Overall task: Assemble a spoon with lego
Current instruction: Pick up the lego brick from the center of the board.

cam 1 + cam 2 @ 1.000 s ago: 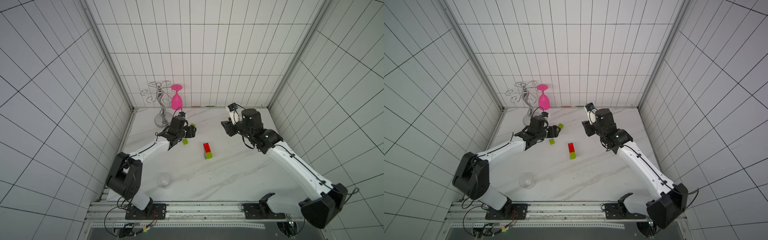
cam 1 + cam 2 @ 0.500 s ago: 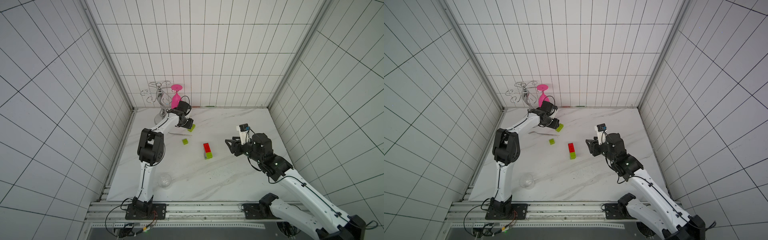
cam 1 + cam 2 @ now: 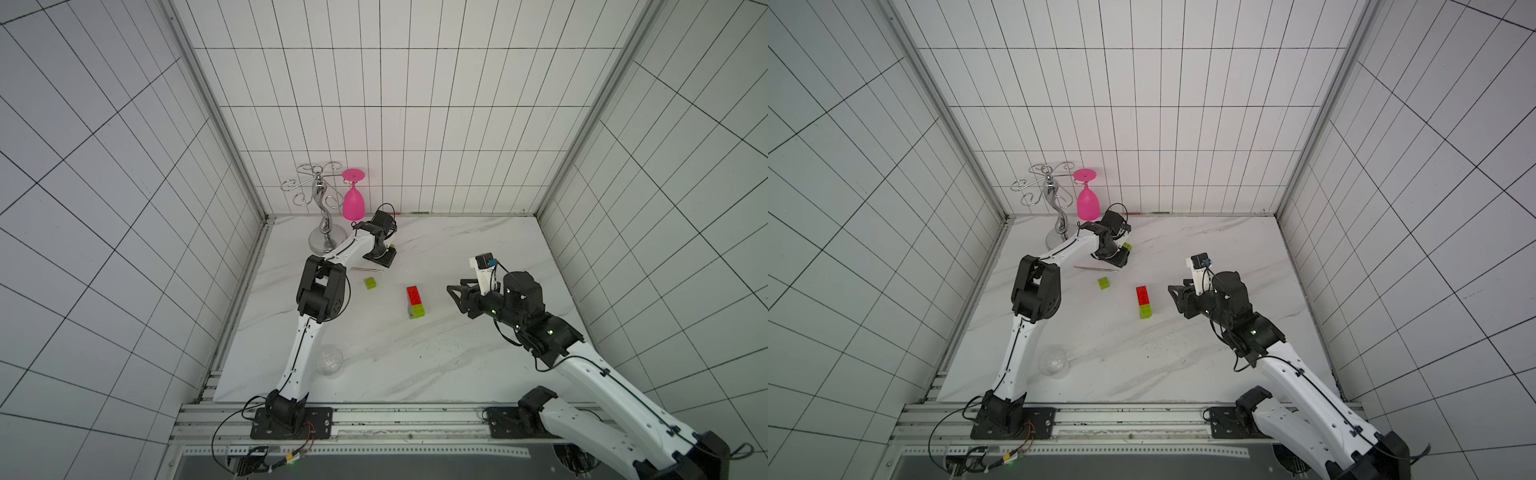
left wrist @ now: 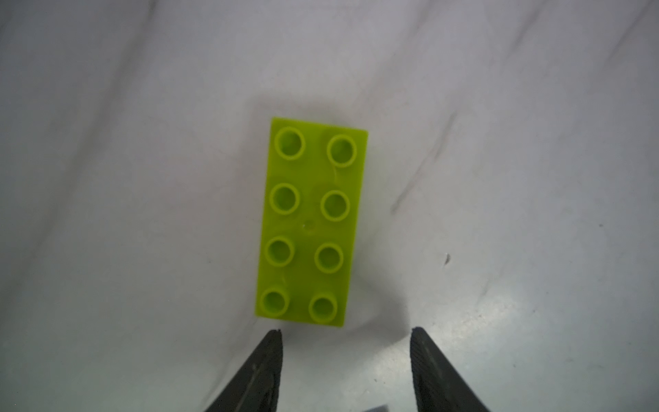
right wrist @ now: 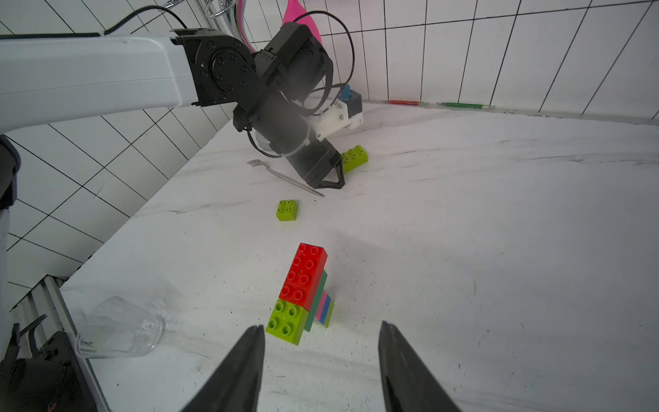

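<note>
Our left end effector [image 4: 344, 333] and right end effector [image 5: 321, 325] are open, empty. The left sits just beside the long lime-green plastic brick [image 4: 310, 221], likely to grab it.

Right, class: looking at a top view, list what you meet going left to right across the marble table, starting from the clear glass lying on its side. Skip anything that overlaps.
clear glass → small lime brick → red-and-lime brick build → right end effector
</note>
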Robot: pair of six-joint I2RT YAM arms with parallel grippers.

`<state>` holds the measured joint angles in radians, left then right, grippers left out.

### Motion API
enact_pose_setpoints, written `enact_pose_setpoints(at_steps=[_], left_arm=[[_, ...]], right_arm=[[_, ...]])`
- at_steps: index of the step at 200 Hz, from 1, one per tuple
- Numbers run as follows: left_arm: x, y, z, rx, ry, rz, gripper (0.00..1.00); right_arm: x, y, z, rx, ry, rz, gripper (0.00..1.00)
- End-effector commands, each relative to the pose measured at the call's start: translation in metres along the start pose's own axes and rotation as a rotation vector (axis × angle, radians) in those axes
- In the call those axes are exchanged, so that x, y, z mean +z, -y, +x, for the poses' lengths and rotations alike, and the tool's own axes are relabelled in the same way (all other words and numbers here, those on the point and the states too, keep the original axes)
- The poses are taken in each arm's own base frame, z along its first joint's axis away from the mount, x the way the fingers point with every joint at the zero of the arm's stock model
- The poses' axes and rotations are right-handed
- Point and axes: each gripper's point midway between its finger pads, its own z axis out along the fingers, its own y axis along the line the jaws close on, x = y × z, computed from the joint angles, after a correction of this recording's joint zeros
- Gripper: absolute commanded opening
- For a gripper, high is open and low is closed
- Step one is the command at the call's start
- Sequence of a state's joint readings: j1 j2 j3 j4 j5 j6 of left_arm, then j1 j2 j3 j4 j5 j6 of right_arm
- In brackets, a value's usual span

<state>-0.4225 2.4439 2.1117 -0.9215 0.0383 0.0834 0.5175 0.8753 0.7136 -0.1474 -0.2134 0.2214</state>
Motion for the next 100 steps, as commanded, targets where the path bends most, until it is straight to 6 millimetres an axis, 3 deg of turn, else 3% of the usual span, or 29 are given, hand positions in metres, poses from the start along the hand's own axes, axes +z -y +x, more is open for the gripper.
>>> enact_pose_setpoints(at_steps=[1,38,100], left_arm=[[-0.015,-0.006,-0.007,0.019,0.017,-0.03,0.56],[-0.035,-0.011,-0.029,0.044,0.123,-0.038,0.61],[-0.007,-0.016,-0.052,0.079,0.17,0.026,0.62]], right_arm=[[0.001,-0.005,0.006,0.007,-0.001,-0.035,0.55],[0.0,-0.011,0.004,0.014,-0.002,-0.069,0.54],[-0.002,-0.014,0.002,0.013,0.003,-0.084,0.54]])
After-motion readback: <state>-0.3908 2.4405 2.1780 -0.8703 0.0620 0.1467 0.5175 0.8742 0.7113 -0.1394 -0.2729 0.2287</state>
